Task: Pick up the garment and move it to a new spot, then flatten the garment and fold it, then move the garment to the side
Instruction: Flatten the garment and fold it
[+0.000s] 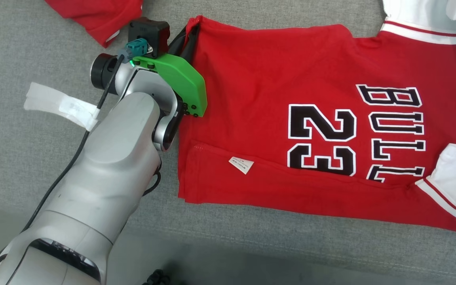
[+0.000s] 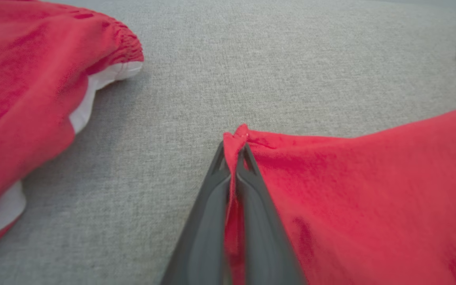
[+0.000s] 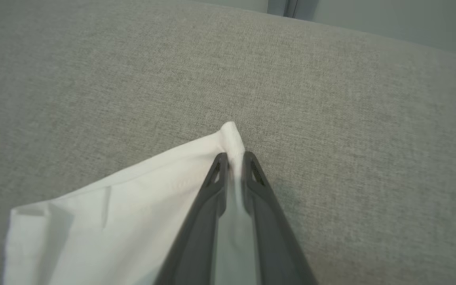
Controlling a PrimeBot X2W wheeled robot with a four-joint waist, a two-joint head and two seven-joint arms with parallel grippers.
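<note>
The garment (image 1: 275,75) lies spread between both grippers. Its red hem corner is pinched in the closed left gripper (image 2: 234,152), and its white edge is clamped in the right gripper (image 3: 234,158). Flattening seems in hand. Next, both held ends would need to be drawn apart evenly.

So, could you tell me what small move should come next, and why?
Probably raise both grips together a little: the left gripper pinches a red corner of the jersey, the right gripper pinches its white edge, and the rest lies spread out.
</note>
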